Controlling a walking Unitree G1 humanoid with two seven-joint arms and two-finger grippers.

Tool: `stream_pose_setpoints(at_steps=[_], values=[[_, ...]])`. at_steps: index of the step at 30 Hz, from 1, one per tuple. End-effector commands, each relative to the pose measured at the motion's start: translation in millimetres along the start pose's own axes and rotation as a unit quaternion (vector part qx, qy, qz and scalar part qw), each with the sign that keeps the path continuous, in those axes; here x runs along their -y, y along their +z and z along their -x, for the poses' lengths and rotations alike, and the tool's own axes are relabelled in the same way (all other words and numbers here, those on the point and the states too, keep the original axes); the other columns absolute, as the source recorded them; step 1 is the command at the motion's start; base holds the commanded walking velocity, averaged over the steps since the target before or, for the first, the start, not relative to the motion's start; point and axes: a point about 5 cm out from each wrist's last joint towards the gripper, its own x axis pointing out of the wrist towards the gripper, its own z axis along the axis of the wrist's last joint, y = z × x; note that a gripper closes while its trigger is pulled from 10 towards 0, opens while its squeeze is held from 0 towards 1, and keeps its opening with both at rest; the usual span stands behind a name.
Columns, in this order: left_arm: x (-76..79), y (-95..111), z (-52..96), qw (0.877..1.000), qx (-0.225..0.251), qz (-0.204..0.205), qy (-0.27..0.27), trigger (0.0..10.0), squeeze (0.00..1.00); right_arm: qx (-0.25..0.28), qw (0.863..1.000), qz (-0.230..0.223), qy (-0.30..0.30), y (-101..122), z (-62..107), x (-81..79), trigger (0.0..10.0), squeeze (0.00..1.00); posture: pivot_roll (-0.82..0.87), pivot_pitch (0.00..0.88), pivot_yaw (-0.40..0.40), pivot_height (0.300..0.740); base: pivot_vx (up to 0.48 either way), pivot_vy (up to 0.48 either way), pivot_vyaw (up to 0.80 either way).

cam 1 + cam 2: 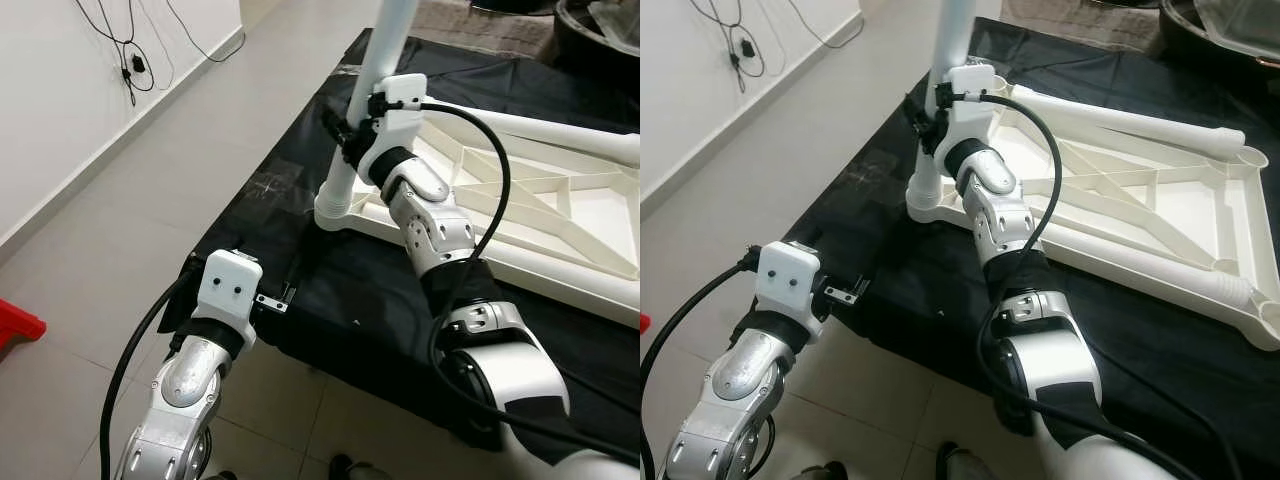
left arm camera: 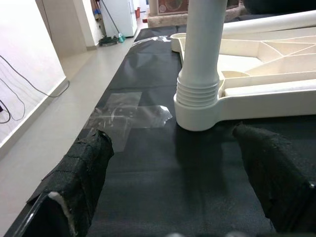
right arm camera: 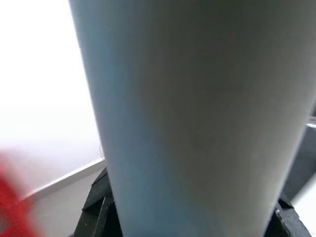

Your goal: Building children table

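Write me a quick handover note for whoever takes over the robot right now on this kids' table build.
Right gripper: clamped on the upright white leg standing in the near corner socket of the upside-down tabletop.
Left gripper: open, empty, low over the black mat at its near edge, facing that socket.
Done: one leg is upright in its socket; how firmly it sits cannot be judged.
Left: another leg lies loose along the tabletop's far edge. The other corner sockets in view are empty.

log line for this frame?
step: seating table leg in tabletop corner | right gripper: shut on leg | left gripper: open, idle
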Motion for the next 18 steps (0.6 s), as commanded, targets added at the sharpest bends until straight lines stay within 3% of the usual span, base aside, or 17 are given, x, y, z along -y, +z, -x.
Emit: stream_pose_setpoints(at_steps=[1, 8, 18], values=[[0.1, -5, 2.3, 1.0, -0.011, -0.001, 0.002, 10.0, 0.0, -0.11, 0.978, -0.094, 0.147, -48, 1.4, -29.0, 10.0, 0.0, 0.08, 0.247, -0.078, 0.74, 0.0, 0.0, 0.0], [0.2, -5, 3.1, 1.0, -0.01, -0.003, 0.002, 10.0, 0.0, -0.097, 0.961, -0.065, 0.252, -42, 5.9, -37.1, 10.0, 0.0, 0.08, 0.25, -0.082, 0.74, 0.0, 0.0, 0.0], [0.6, -5, 4.0, 1.0, -0.01, -0.005, 0.002, 10.0, 0.0, -0.145, 0.958, -0.011, 0.248, -53, 5.4, -36.5, 10.0, 0.0, 0.08, 0.252, -0.085, 0.74, 0.0, 0.0, 0.0]])
